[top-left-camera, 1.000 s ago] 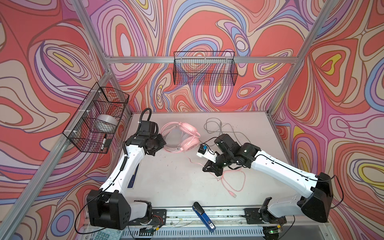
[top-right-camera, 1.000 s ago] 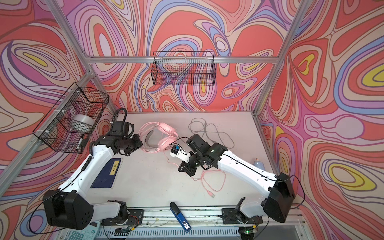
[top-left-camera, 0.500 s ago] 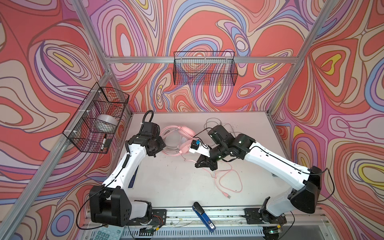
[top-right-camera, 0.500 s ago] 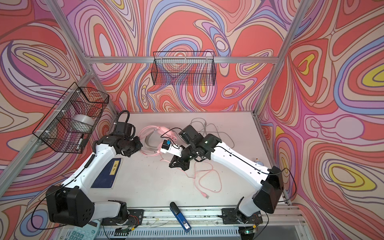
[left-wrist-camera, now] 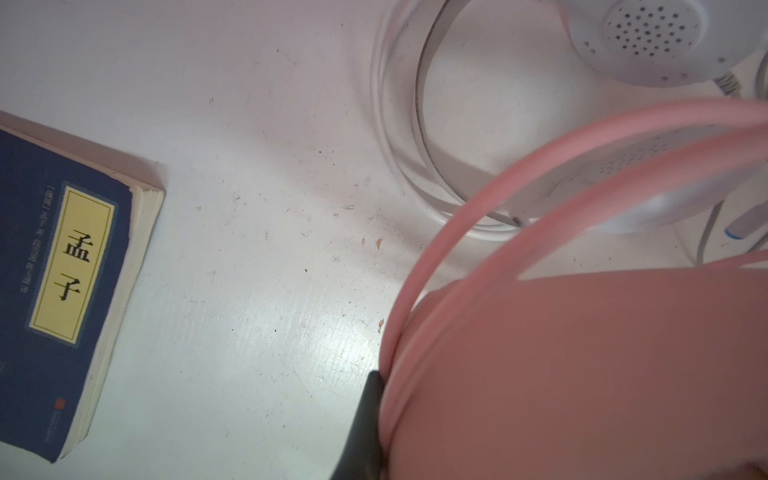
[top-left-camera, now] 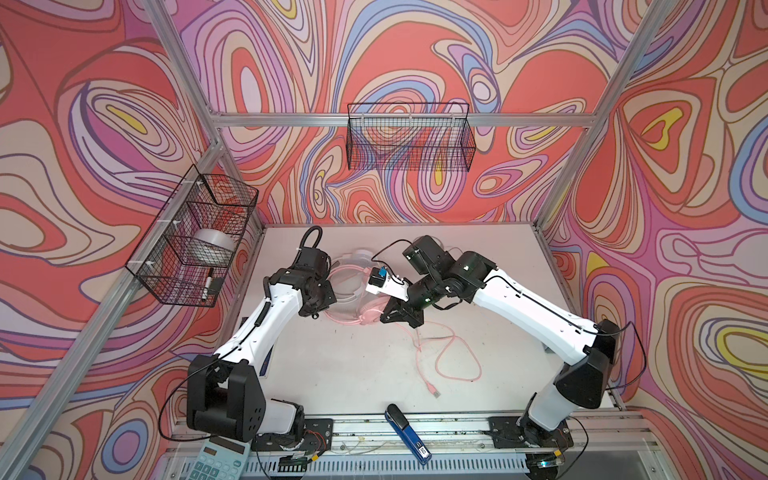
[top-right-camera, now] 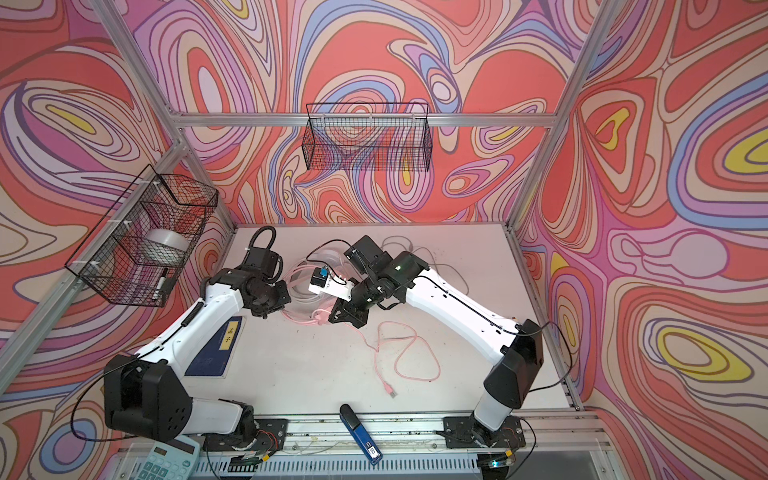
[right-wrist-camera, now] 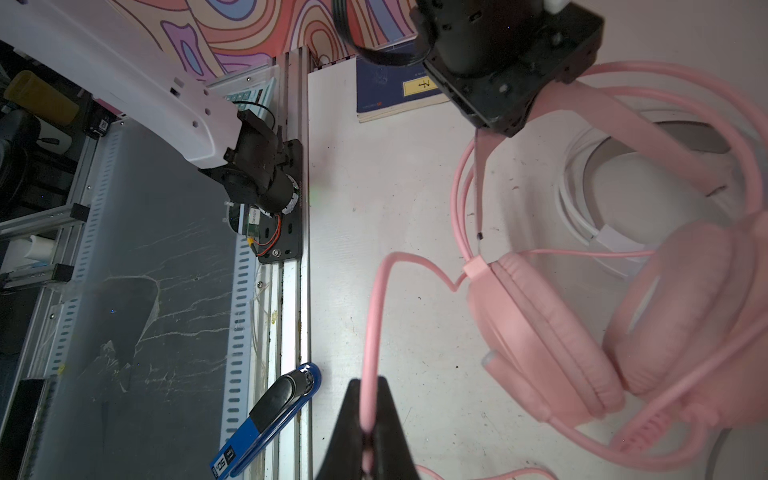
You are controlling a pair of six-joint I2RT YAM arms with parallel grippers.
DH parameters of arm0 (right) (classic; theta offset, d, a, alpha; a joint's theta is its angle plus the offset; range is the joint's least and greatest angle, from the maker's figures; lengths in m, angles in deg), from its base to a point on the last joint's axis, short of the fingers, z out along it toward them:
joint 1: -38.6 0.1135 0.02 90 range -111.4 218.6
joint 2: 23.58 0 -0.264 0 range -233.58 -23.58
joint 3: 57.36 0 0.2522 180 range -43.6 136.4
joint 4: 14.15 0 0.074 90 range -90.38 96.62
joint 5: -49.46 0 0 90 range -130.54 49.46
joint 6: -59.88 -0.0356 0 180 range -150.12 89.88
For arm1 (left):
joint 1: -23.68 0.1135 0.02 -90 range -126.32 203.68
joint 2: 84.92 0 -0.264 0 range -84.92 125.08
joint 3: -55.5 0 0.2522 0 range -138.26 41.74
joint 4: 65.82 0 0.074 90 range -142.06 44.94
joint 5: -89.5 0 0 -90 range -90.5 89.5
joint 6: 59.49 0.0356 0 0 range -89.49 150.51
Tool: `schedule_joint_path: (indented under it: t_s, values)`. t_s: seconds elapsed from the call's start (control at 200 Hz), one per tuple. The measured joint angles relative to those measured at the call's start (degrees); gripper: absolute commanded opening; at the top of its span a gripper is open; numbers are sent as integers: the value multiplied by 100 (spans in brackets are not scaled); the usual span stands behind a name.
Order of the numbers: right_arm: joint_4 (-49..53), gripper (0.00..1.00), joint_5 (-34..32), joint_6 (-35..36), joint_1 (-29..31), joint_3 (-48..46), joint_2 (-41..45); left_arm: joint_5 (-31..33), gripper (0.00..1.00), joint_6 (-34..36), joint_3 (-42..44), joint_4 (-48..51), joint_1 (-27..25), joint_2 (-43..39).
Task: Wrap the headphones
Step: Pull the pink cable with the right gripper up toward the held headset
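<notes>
Tension matters most in this step, I judge: the cable should go round the headset in even turns while the band is kept from swinging.

In both top views the pink headphones [top-left-camera: 368,318] are toward the far edge of the bench [top-left-camera: 332,374], left of its middle, partly over the white headphones [top-left-camera: 360,264]. The left tool [top-left-camera: 318,309] reaches in from the left edge, forearm stretched forward, wrist bent down. The right tool [top-left-camera: 402,321] comes across the middle, elbow raised, wrist turned down beside the earcups. The pink cable [top-left-camera: 453,357] trails in loose loops toward the near edge (its plug [top-left-camera: 433,392] lies free).

In the left wrist view one dark finger [left-wrist-camera: 365,415] presses against the pink headband [left-wrist-camera: 519,199], so that tool is clenched on the band. A blue book [left-wrist-camera: 62,282] lies near the left edge.

In the right wrist view the jaws pinch the pink cable a little way from where it enters the earcup. I would feed slack from the loops and carry the cable round the cups without tugging the band loose.
</notes>
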Motion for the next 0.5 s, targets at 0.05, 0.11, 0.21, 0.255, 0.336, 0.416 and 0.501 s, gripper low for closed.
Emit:
schedule_joint_path:
  t_s: [0.05,0.11,0.21,0.255,0.336,0.416,0.501]
  values:
    - [63,0,-103,33,-15,133,-63,24,0,55,0,24,-31,33]
    - [160,0,-238,76,-46,306,-144,42,0,109,-2,50,-57,57]
    - [291,0,-474,168,-179,551,-286,63,0,223,-4,70,-63,66]
    - [328,0,-579,223,-273,632,-345,61,0,297,-4,72,-68,66]
    - [374,0,-772,330,-442,750,-439,28,0,411,-4,70,-79,66]
    - [444,0,-970,450,-588,903,-560,-7,0,553,-4,68,-111,55]
    - [472,0,-1180,564,-726,1163,-796,-59,0,710,-4,70,-149,31]
